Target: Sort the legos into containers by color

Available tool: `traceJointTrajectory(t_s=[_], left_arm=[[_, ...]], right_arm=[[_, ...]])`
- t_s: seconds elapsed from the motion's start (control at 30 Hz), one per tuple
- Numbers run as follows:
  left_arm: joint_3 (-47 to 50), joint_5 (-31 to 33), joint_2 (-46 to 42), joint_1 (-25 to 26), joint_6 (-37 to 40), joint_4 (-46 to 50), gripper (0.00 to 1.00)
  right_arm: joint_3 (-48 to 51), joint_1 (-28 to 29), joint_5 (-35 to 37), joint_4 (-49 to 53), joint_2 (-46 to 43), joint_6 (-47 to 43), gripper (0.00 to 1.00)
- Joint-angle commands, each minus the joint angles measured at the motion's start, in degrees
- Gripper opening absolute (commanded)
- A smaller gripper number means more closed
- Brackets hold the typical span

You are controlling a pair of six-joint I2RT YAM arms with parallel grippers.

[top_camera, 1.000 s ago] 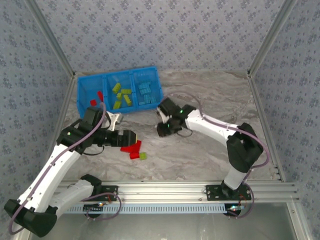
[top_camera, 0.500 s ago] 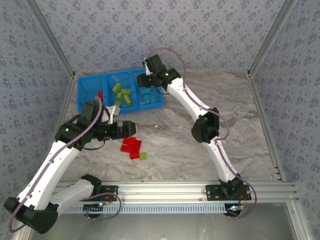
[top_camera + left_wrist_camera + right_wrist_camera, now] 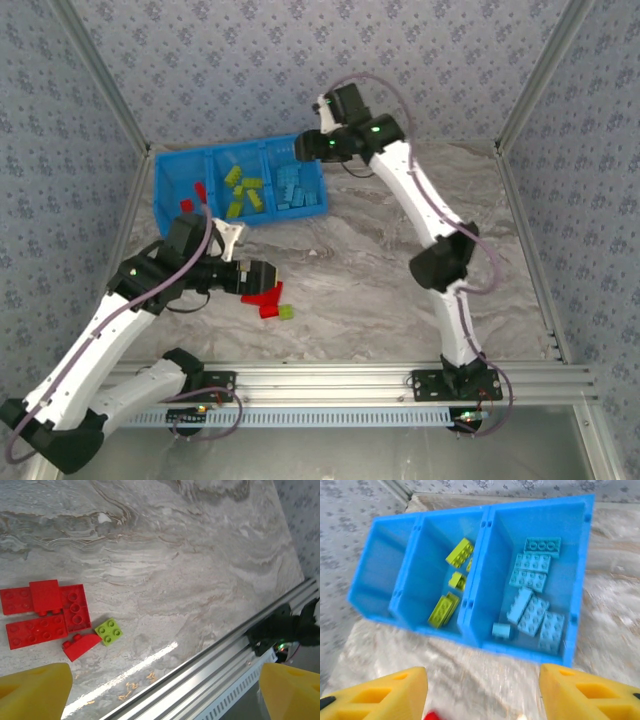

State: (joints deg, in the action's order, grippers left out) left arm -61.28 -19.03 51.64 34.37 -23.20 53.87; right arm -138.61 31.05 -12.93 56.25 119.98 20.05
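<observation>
Left gripper spread near red bricks: straddles none (green brick beside). Right gripper spread, empty.

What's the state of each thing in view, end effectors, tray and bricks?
Left end effector: open, empty, above the loose bricks.
Right end effector: open, empty.
Tray: upright, partly filled.
Light blue bricks: in the right compartment.
Lime bricks: in the middle compartment.
Loose red bricks: clustered on the table, unsorted.
Loose lime brick: on the table, unsorted.
</observation>
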Motion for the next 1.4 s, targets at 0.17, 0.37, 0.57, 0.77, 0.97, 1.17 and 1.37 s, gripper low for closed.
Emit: traceJointTrajectory(t_s=[0.17,0.37,0.57,0.77,0.97,1.17,1.37], left_arm=[[-6.47,15.16,15.24,20.28,13.06,4.15,0.77],[-5.14,21.17,28.56,26.03,15.96,6.25,0.71],[-1.60,30.29,36.24,26.15,18.30,3.20,0.67],[-1.88,31.12,44.31,26.10,19.81,-0.12,0.66],[-1.25,33.29,47.62,26.10,23.01,-2.10,0.65],[0.17,32.01,50.24,26.10,26.64,-4.70,0.57],[0.18,31.08,52.47,26.08,27.43,-4.03,0.37]], right_arm=[[45.65,-2.03,3.92,-2.61,-37.08,2.45,0.68],[61.19,-5.36,7.53,-0.22,-52.53,6.00,0.72],[63.20,-5.84,8.96,2.13,-58.36,5.98,0.75],[61.73,-5.96,8.12,3.25,-57.34,5.61,0.76],[60.91,-5.99,7.24,3.26,-56.61,5.84,0.77],[61.08,-5.98,7.22,3.60,-56.57,6.13,0.77],[60.74,-5.94,6.69,4.52,-56.61,6.14,0.78]])
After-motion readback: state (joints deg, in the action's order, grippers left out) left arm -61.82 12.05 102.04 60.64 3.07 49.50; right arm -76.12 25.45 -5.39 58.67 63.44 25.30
